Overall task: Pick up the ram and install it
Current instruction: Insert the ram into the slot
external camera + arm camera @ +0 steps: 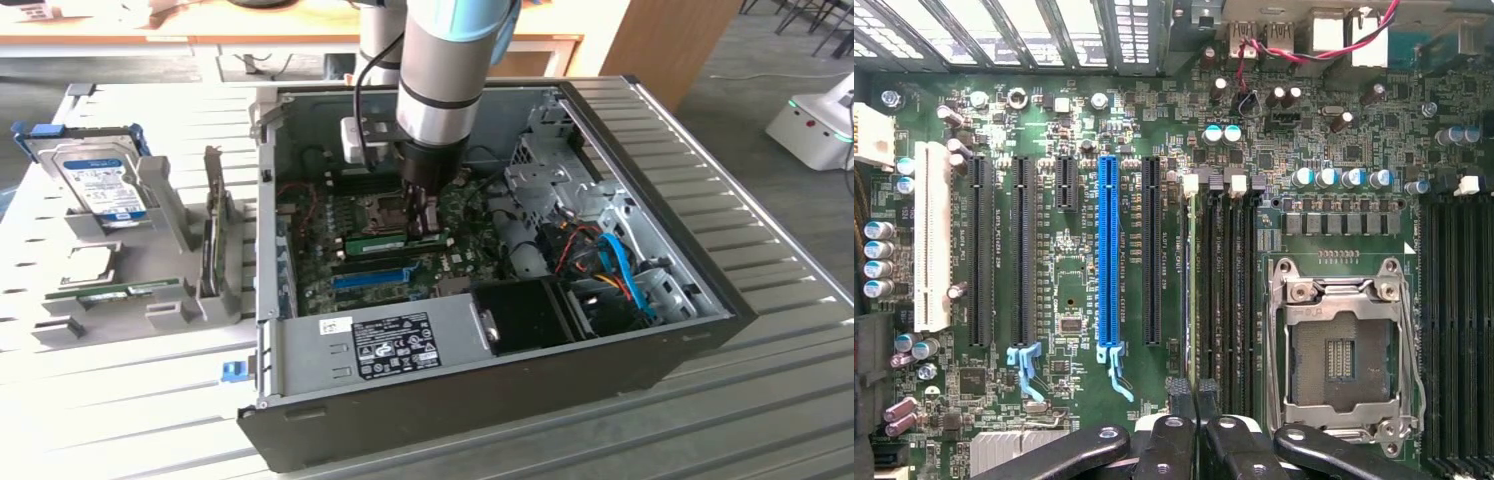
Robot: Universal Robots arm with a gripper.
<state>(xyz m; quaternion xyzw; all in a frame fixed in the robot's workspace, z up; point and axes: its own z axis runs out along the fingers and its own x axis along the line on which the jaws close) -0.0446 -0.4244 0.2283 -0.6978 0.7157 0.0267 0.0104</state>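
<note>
The ram [387,243] is a thin green stick standing on its long edge over the motherboard inside the open computer case [441,350]. My gripper [424,228] reaches straight down into the case and is shut on the stick's upper edge. In the wrist view the ram [1187,290] shows edge-on as a thin pale green line running away from my gripper [1194,395]. It lies along the black memory slots [1229,290] beside the bare processor socket [1341,350]. Whether it is seated in a slot I cannot tell.
A long blue slot [1108,260] and black expansion slots lie beside the memory slots. Outside the case, at the exterior view's left, a grey rack [160,300] holds a hard drive [100,185], an upright grey card [211,230] and a green stick [114,292]. Cables and a fan [527,315] crowd the case's right.
</note>
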